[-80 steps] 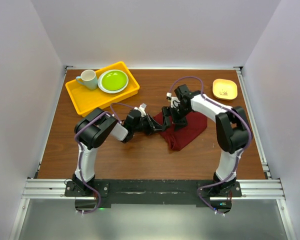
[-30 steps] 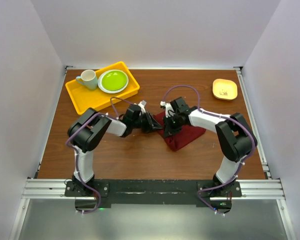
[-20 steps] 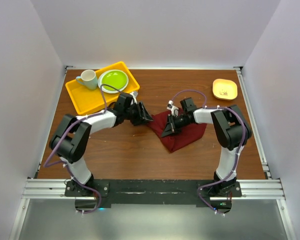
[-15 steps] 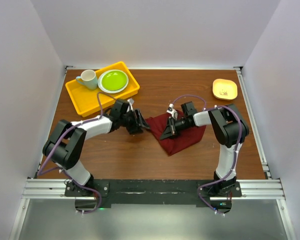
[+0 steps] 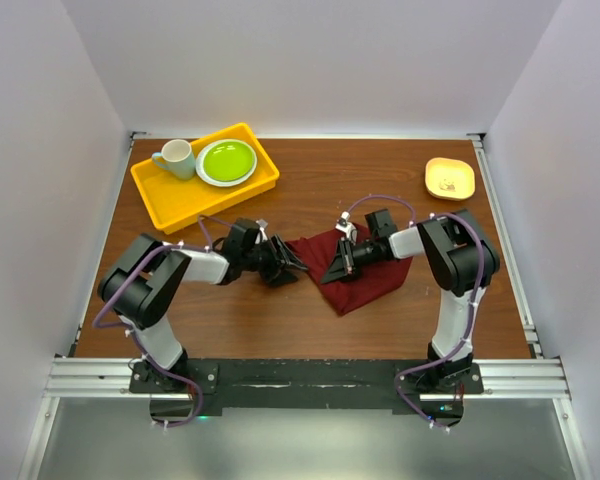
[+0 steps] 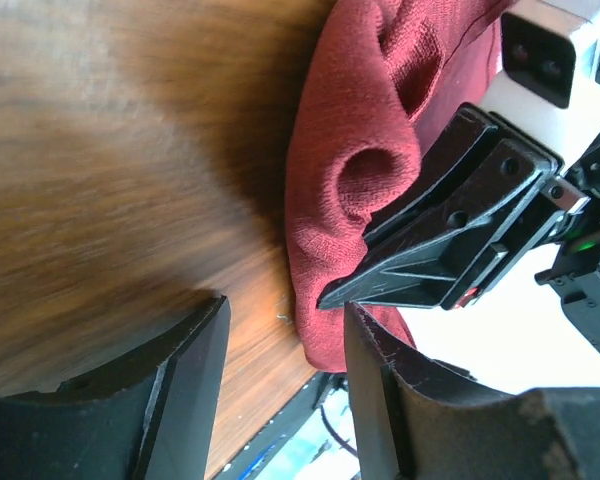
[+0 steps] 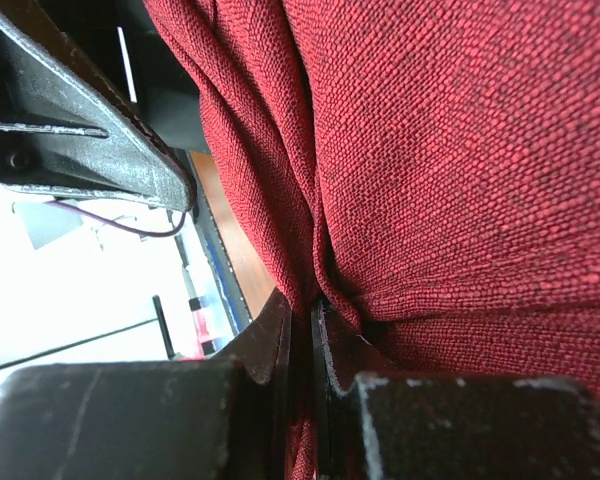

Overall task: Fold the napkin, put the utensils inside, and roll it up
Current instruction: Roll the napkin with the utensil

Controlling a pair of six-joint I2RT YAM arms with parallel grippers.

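Napkin (image 5: 372, 270), maroon, bunched in loose folds on tabletop (image 5: 280, 320); well apart from yellow tray (image 5: 165, 192), off toward right arm's side and nearer arm bases. Right hand (image 5: 330, 274) lies low at napkin edge that faces tray, jaws closed, fold of cloth pinched between them. Left hand (image 5: 288, 263) sits between tray and napkin, just beside same edge, jaws apart, napkin's edge and bare wood between them. Hands near each other, not touching. Green plate (image 5: 226, 160) and cup (image 5: 177, 158) stand in tray.
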